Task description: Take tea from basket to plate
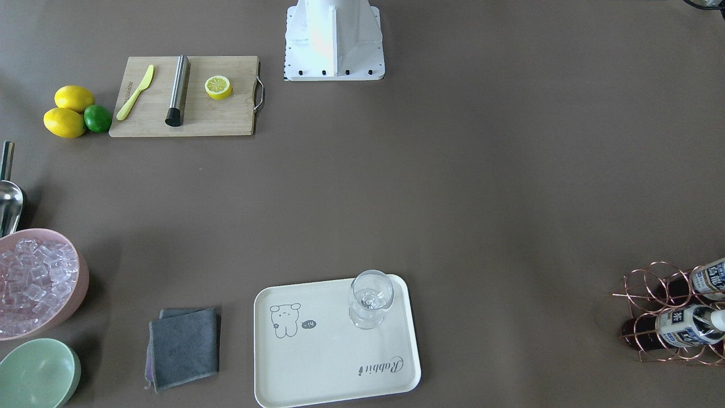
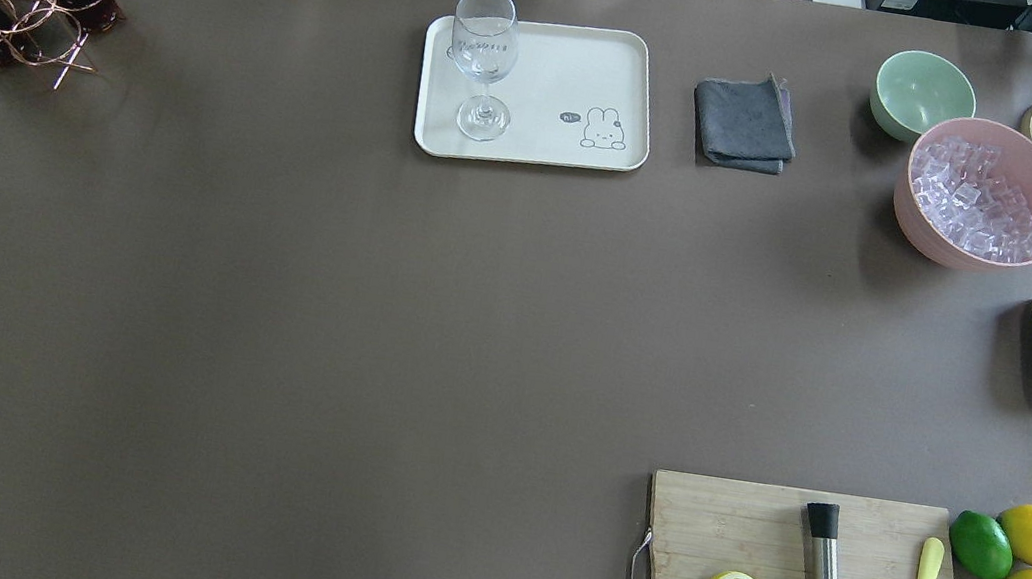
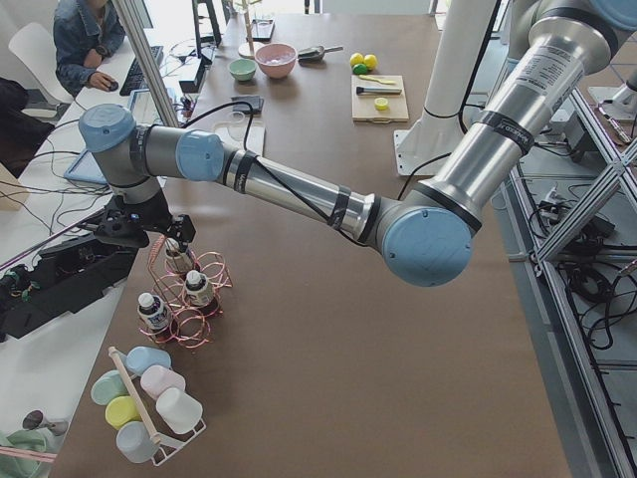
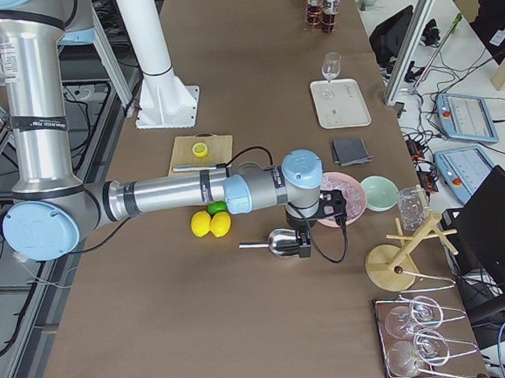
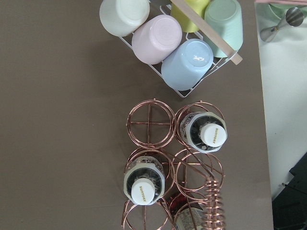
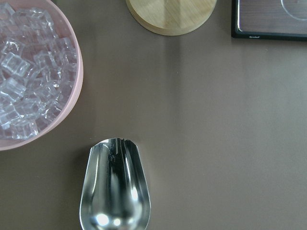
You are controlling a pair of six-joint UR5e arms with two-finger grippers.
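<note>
Front view: the tea (image 1: 682, 327), dark brown with a white-and-blue label, sits in the basket (image 1: 651, 292), partly cut off by the picture's edge. The plate (image 1: 317, 368) carries a glass (image 1: 371, 297).

Overhead: the basket is at the far left corner, well apart from the plate.

Left side view: the left gripper (image 3: 164, 239) hangs just over the basket. I cannot tell whether it is released or clenched.

Right side view: the right gripper (image 4: 304, 248) hovers above a scoop (image 4: 278, 239), and its state is equally unreadable.

Left wrist view: it looks straight down on the bottles, two whole and a third cut off.
</note>
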